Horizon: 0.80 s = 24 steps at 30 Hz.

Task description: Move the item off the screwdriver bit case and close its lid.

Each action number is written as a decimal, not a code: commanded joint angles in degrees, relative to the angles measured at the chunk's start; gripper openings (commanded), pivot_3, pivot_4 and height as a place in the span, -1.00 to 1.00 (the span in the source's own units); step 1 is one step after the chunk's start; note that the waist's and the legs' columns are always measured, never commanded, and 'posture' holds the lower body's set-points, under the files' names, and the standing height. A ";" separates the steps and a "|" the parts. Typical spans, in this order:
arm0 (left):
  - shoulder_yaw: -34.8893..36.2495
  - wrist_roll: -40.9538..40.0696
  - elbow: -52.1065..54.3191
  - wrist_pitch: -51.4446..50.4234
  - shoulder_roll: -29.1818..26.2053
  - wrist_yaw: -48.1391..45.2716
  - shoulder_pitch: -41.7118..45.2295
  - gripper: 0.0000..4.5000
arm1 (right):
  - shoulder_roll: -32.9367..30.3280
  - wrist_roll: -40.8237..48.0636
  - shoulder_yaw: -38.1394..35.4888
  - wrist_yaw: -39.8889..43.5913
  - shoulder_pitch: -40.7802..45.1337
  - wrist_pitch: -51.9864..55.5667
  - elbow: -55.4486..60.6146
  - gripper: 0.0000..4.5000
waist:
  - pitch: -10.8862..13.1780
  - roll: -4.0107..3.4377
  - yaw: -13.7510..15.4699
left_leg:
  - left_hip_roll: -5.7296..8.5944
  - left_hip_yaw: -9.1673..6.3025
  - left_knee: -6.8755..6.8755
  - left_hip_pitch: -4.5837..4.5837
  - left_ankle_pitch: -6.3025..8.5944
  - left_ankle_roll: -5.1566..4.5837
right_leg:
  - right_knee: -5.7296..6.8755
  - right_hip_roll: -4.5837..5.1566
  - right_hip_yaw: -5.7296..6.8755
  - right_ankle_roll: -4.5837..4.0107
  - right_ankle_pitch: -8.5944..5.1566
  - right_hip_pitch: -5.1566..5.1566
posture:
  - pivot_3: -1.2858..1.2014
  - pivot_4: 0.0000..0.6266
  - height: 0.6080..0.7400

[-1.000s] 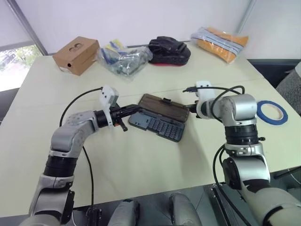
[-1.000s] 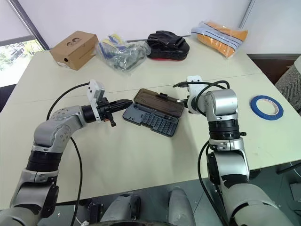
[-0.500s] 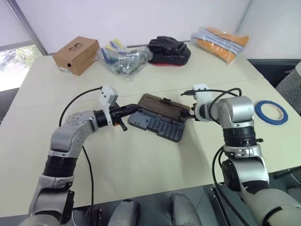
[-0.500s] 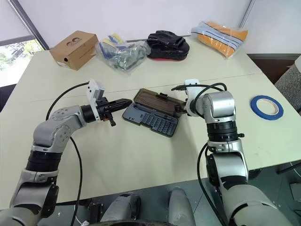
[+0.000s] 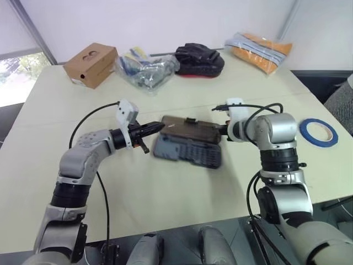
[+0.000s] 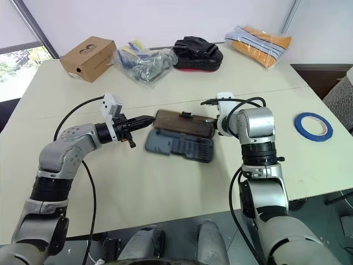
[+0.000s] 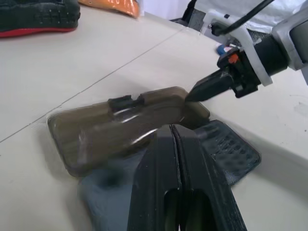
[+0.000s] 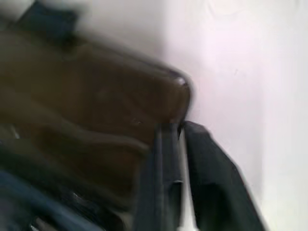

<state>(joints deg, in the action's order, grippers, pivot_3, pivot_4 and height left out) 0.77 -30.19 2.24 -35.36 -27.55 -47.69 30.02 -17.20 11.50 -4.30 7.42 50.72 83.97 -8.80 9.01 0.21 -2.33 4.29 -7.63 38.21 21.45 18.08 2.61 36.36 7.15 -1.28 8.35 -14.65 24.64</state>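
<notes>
The screwdriver bit case [image 5: 187, 152] lies open at the table's middle, its dark grey-blue base showing rows of bits. The smoky-brown lid [image 5: 190, 128] lies open flat behind the base, with its latch tab [image 7: 125, 102] on the far edge. My left gripper [image 5: 159, 127] is shut, its tip level at the lid's left end. The right gripper [image 5: 220, 130] is shut too, with its tip against the lid's right corner [image 8: 180, 84]. The item, a blue tape ring [image 5: 318, 131], lies flat on the table far to the right, away from the case.
Along the table's far side sit a cardboard box [image 5: 90, 64], a clear plastic bag of parts [image 5: 146, 69], a black pouch with red trim [image 5: 199, 59] and an orange and grey bundle [image 5: 257, 48]. The table's front edge runs just below my arms.
The lid still lies flat behind the base. The whole case has turned squarer to me and slid a little. Both arms have barely moved.
</notes>
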 commanded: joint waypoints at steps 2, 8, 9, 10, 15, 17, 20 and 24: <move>1.64 0.42 0.78 1.60 -0.98 0.05 0.98 -1.00 | 0.06 -0.44 0.96 0.11 -1.57 1.92 0.25 -0.98 | 0.00 0.00 -0.06 | 0.00 -0.01 0.00 0.01 0.00 0.00 | 0.00 0.00 0.01 0.00 0.00 0.00 | 0.03 -0.52 1.00; 2.17 0.91 -0.73 2.40 -1.45 -0.09 1.94 -1.00 | 0.57 -0.86 1.42 -0.63 -2.00 3.94 2.57 -0.98 | 0.00 0.00 -0.08 | 0.00 -0.01 -0.02 0.00 0.00 0.00 | 0.00 0.00 0.02 0.00 0.00 0.01 | 0.03 -0.52 1.00; 2.19 0.95 -0.79 2.43 -1.46 -0.13 1.95 -1.00 | 0.84 -0.96 1.01 -0.95 -2.07 4.44 3.06 -0.98 | 0.00 0.00 -0.08 | 0.00 -0.01 -0.02 0.00 0.00 0.00 | 0.00 0.00 0.01 0.00 0.00 0.01 | 0.03 -0.52 1.00; 2.15 0.99 -0.80 2.45 -1.47 -0.16 1.94 -1.00 | 1.23 -1.21 0.24 -1.49 -2.06 5.32 3.81 -0.98 | 0.00 0.00 -0.08 | 0.00 -0.01 -0.02 0.00 0.00 0.00 | 0.00 0.00 0.02 0.00 0.00 0.01 | 0.03 -0.52 1.00; 2.07 0.95 -0.67 2.28 -1.42 -0.07 1.95 -1.00 | 4.07 -2.86 -5.25 -4.71 -1.81 8.52 7.28 -0.98 | 0.00 0.00 -0.09 | 0.00 -0.02 -0.04 0.00 0.00 0.00 | 0.01 0.00 0.01 0.00 0.00 0.02 | 0.03 -0.52 1.00; 1.98 0.95 -0.50 2.18 -1.39 -0.04 1.83 -1.00 | 5.33 -2.86 -7.07 -6.07 -2.00 8.53 8.68 -0.98 | 0.00 0.00 -0.10 | 0.00 -0.02 -0.04 0.01 0.00 0.00 | 0.01 0.00 0.01 0.00 0.00 0.03 | 0.03 -0.52 1.00; 1.91 0.89 -0.37 1.99 -1.38 -0.02 1.74 -1.00 | 8.60 -2.17 -11.00 -9.31 -2.06 8.53 9.79 -0.98 | 0.00 0.00 -0.20 | 0.00 -0.01 -0.05 0.01 0.00 0.00 | 0.01 0.00 0.01 0.00 0.00 0.04 | 0.03 -0.52 1.00; 1.72 0.85 -0.30 1.78 -1.39 -0.15 1.67 -1.00 | 11.97 -1.45 -14.56 -13.40 -2.01 8.53 11.83 -0.98 | 0.00 0.00 -0.24 | -0.01 -0.01 -0.06 0.00 0.00 0.00 | 0.07 0.00 0.00 0.00 0.00 0.08 | 0.03 -0.52 1.00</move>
<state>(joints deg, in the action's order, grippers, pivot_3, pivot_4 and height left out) 1.33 -29.15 0.71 -34.31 -28.42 -47.69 30.76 -6.34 9.35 -17.37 -4.14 48.41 92.14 0.68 9.01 0.20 -2.57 4.28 -7.63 38.15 21.45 18.08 2.61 36.43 7.15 -1.28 8.35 -14.65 24.73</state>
